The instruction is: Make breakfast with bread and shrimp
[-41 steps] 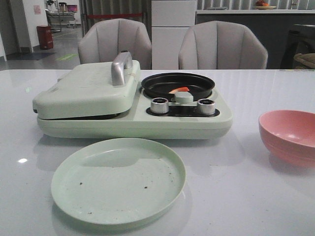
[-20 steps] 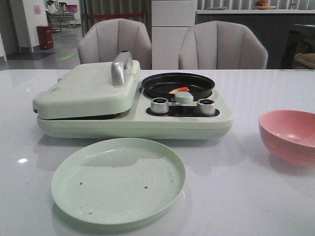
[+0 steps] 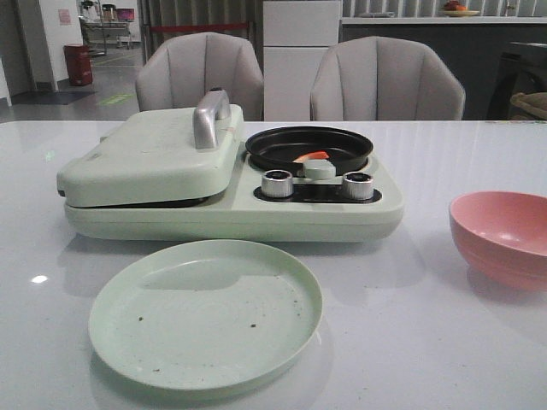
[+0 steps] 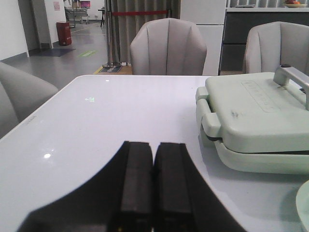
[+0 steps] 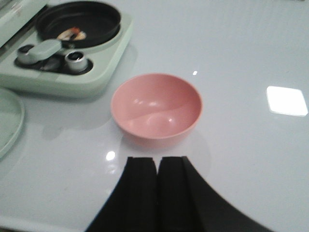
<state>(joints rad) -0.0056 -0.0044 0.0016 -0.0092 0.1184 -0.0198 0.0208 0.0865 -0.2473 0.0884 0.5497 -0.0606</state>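
Note:
The orange-red shrimp (image 3: 311, 156) lies in the black round pan (image 3: 282, 145) of the pale green breakfast maker (image 3: 231, 213); it also shows in the right wrist view (image 5: 72, 34). The maker's lid (image 3: 149, 154) with a silver handle (image 3: 209, 115) is down, and no bread is in view. An empty pale green plate (image 3: 206, 313) lies in front of the maker. My left gripper (image 4: 153, 150) is shut and empty, over the bare table to the left of the maker. My right gripper (image 5: 158, 162) is shut and empty, just short of the pink bowl (image 5: 156, 110).
The pink bowl (image 3: 504, 237) stands at the right of the table. Two silver knobs (image 3: 277, 184) sit on the maker's front, and the pan's pale green handle sticks out between them. Two grey chairs (image 3: 386, 79) stand behind the table.

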